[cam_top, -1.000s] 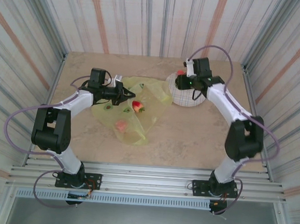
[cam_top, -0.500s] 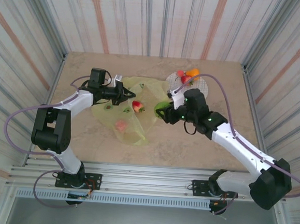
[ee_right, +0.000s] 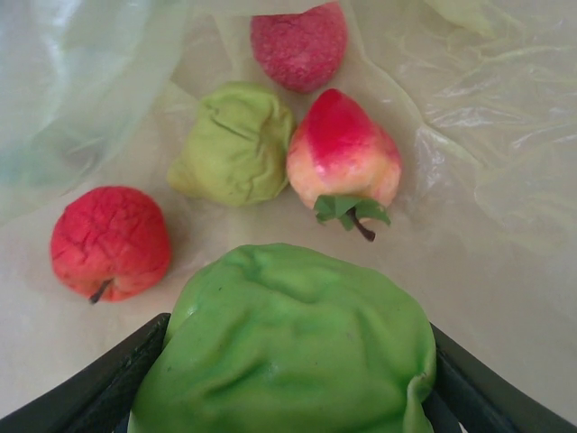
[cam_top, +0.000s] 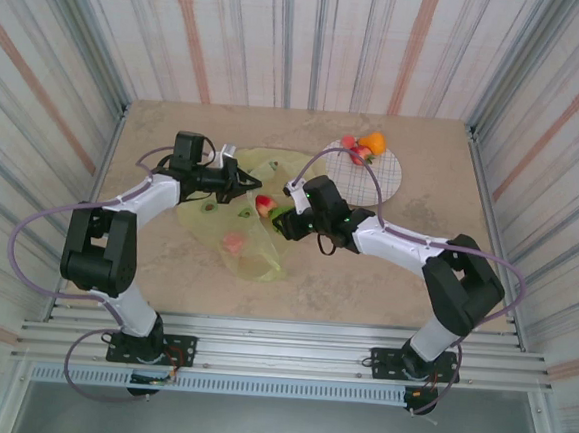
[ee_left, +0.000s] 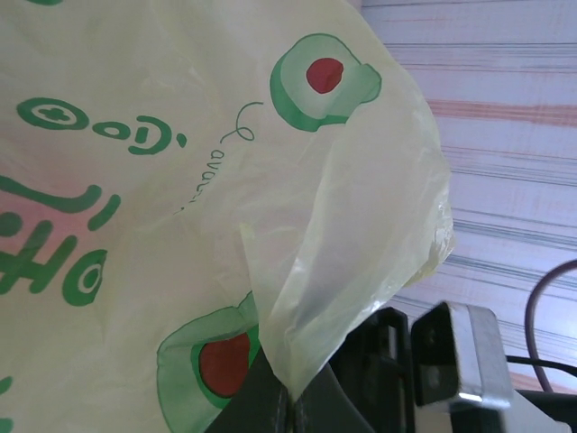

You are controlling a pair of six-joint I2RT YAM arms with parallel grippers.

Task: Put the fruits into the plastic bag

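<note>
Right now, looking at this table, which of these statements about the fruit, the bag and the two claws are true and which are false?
1. The right gripper holds a green fruit. True.
2. The white plate has nothing on it. False: an orange and red fruits lie on it.
3. The left gripper is shut on the plastic bag. True.
4. No fruit is in the bag yet. False: a red apple and three other fruits already lie in it.
</note>
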